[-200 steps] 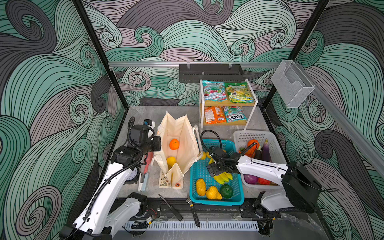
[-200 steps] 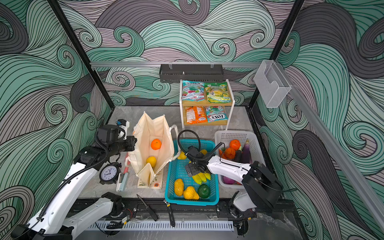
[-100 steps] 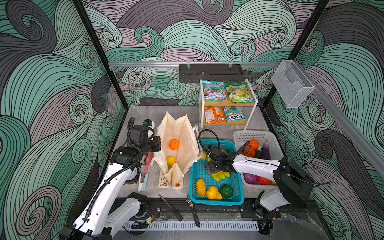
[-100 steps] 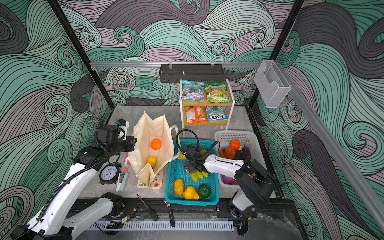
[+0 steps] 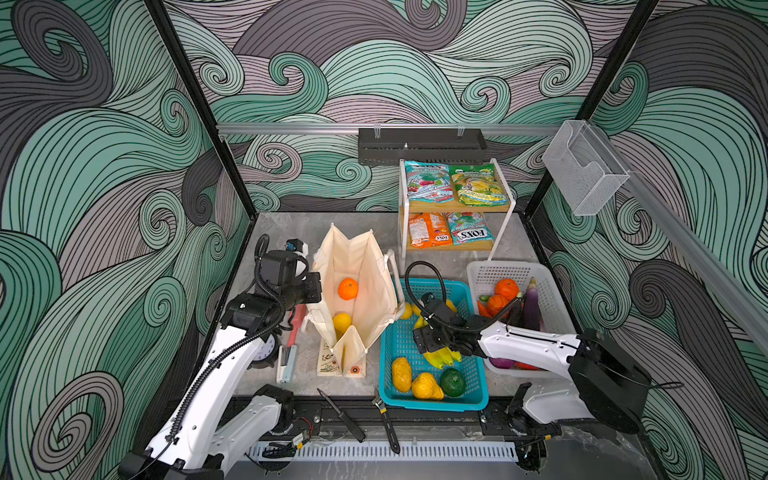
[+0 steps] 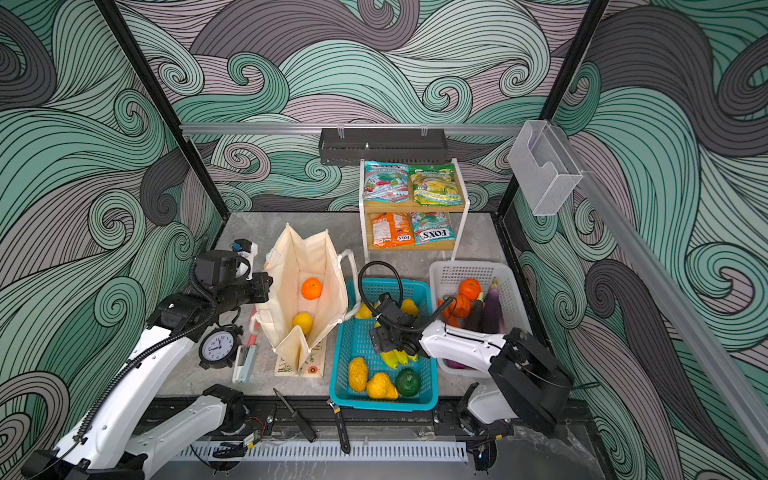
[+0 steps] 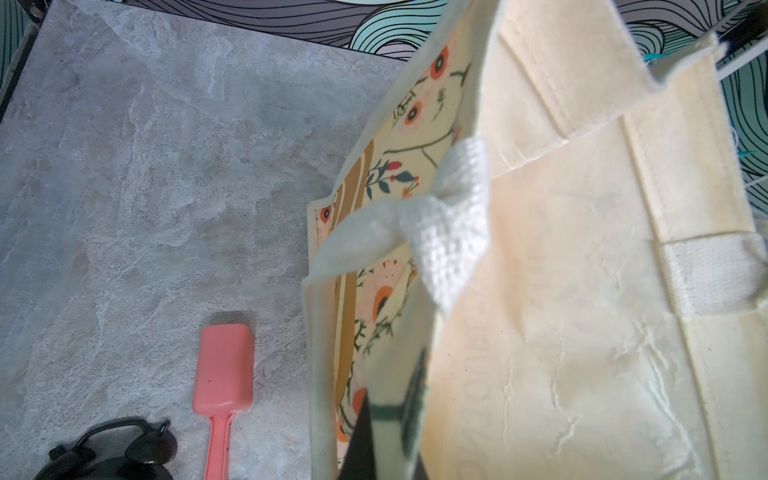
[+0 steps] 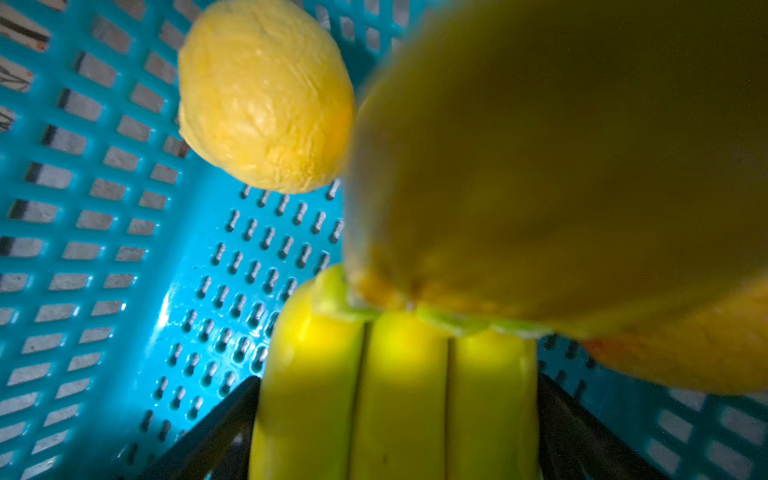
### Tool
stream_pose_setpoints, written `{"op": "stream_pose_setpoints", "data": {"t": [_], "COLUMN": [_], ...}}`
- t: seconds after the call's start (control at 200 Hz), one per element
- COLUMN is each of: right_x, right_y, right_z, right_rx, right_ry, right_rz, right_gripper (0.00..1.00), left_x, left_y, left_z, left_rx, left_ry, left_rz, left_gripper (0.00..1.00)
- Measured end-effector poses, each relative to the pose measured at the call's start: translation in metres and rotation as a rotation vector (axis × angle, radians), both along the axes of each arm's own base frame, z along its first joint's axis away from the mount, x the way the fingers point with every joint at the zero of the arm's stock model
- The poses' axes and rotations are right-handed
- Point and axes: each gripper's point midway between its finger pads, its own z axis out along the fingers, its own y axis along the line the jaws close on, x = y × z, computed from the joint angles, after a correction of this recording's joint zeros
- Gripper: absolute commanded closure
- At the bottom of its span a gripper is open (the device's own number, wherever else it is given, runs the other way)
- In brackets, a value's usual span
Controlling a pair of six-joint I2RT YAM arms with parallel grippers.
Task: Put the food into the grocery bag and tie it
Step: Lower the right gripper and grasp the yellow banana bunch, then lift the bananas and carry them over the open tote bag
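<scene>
- Currently, grocery bag [image 5: 365, 257] stands open on the table [image 5: 291, 232], at 9 o'clock of the teal basket [image 5: 436, 405]; orange [image 5: 348, 288] and lemon [image 5: 342, 322] lie inside.
- On its 9 o'clock wall, left gripper [image 5: 314, 287] pinches the fabric, jaws pressed together.
- Mid-basket lies banana bunch [image 5: 444, 357].
- Around it, right gripper [image 8: 397, 386] has jaws spread, one each side; contact unclear.
- At 3 o'clock of the teal one, white basket [image 5: 498, 270] holds eggplant [image 5: 532, 305].

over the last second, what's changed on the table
The right gripper shifted only slightly over the banana bunch in the teal basket, jaws either side of it; its arm swung inward and back. Nothing lifted. Left gripper clamped on the grocery bag, orange and lemon inside: unchanged.
</scene>
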Motion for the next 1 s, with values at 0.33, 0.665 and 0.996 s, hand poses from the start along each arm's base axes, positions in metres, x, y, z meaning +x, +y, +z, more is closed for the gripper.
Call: {"op": "stream_pose_setpoints", "data": {"t": [0.33, 0.665, 0.996], "right_x": [0.003, -0.003, 0.002], "right_y": [0.010, 0.007, 0.018], "right_z": [0.053, 0.118, 0.238], "right_rx": [0.175, 0.305, 0.414], "right_ry": [-0.111, -0.215, -0.386], "right_rz": [0.000, 0.030, 0.115], "right_gripper": [0.08, 0.08, 0.08], "left_x": [0.000, 0.000, 0.001], "left_y": [0.000, 0.000, -0.004], "left_z": [0.000, 0.000, -0.001], "left_rx": [0.001, -0.001, -0.014], "left_ry": [0.000, 0.000, 0.006], "left_rz": [0.001, -0.001, -0.018], "left_gripper": [1.00, 1.00, 1.00]}}
